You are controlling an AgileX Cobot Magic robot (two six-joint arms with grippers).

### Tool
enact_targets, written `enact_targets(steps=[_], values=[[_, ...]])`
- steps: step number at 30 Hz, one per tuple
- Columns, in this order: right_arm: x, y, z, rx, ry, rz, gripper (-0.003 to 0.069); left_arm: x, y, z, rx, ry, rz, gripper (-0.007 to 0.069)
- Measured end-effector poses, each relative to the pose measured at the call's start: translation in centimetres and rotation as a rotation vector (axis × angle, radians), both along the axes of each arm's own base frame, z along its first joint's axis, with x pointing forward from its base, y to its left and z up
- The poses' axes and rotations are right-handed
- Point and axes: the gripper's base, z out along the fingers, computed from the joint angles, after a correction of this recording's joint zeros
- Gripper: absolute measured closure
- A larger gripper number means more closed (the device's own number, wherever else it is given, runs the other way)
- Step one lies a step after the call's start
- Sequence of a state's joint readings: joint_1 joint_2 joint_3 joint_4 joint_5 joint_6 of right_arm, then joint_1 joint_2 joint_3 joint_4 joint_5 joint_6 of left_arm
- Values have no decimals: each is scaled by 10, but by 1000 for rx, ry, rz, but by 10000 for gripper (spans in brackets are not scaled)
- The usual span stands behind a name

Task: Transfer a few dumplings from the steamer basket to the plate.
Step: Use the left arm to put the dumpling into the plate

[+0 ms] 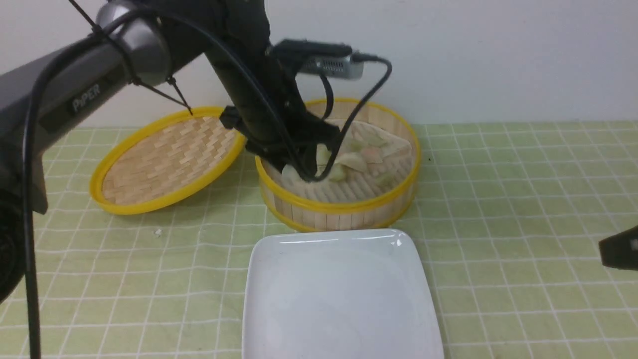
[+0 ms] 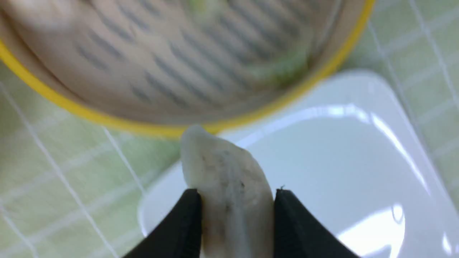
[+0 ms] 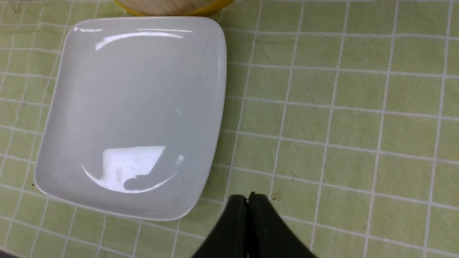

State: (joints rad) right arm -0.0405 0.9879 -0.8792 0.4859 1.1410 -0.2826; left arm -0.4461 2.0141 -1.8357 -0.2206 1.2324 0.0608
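The steamer basket [image 1: 339, 207] stands at the middle back with several pale, green and pinkish dumplings [image 1: 354, 160] lying in it. My left gripper [image 1: 301, 174] is raised above the basket's near left rim. In the left wrist view that gripper [image 2: 236, 191] is shut on a pale beige dumpling [image 2: 226, 168], with the basket's yellow rim [image 2: 107, 120] and the plate [image 2: 340, 161] behind it. The white square plate [image 1: 339, 299] sits bare in front of the basket. My right gripper [image 3: 248, 196] is shut and holds nothing, well up over the cloth to the right of the plate [image 3: 125, 107].
The basket's woven, yellow-rimmed lid [image 1: 164, 159] leans tilted to the left of the basket. A green checked cloth [image 1: 523, 199] covers the table. Only the tip of my right gripper [image 1: 618, 252] shows at the front view's right edge.
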Motion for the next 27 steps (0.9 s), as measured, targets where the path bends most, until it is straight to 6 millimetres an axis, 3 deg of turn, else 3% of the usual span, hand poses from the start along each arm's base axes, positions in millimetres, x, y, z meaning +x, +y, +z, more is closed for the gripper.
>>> enact_targets(steps=[4,7,15,23,27], values=[[0,0,0,-1,0,2,673,-21,-11,-40,58,127,-65,399],[0,0,0,-1,-1,1,673,-26,-21,-65,88,180,-113,399],[2,0,1,-16,-29,16,673,-25,-30,-101,147,238,-145,396],[16,5,20,17,-54,91,673,-23,-31,-101,160,223,-149,227],[42,13,44,43,-57,166,673,-20,-32,-88,145,188,-124,234]])
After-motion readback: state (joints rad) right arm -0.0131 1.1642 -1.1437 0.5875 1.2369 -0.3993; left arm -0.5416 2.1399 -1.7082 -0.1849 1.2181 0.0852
